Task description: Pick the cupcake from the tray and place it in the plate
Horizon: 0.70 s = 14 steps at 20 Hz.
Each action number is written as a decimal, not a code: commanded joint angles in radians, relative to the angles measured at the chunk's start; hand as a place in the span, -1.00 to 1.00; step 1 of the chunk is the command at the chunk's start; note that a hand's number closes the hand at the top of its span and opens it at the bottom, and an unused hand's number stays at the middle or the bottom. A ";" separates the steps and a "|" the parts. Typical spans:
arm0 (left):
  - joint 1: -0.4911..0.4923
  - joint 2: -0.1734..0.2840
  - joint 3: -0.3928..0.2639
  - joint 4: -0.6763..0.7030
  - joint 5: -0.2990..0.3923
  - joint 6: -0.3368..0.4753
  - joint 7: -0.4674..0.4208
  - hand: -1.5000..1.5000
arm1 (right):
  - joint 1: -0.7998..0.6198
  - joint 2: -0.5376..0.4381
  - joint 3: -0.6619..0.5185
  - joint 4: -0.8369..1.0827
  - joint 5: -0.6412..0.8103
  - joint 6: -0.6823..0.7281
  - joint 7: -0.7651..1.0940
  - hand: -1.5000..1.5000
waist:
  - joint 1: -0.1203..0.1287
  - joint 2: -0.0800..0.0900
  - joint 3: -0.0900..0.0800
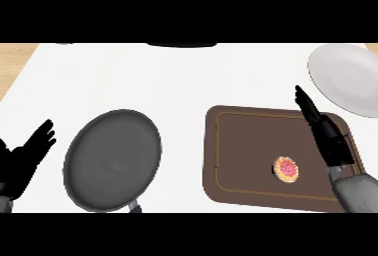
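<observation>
A small cupcake (pixel 286 169) with pink topping sits on the brown tray (pixel 244 150), near its middle. A white plate (pixel 347 77) lies at the far right of the counter, beyond the tray. My right hand (pixel 319 125) hovers over the tray's right edge, just right of the cupcake, with fingers straight and pointing away; it holds nothing. My left hand (pixel 26 157) rests open at the left edge, fingers up.
A dark grey frying pan (pixel 112 160) lies left of the tray, its handle toward the near edge. Dark objects show at the counter's far edge (pixel 181 45). Wooden surface borders the white counter at both far corners.
</observation>
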 commanded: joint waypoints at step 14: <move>0.014 -0.288 -0.115 -0.036 -0.024 0.099 -0.020 0.00 | 0.201 -0.081 -0.464 -0.254 -0.134 -0.209 -0.083 -1.00 | -0.081 -0.016 -0.008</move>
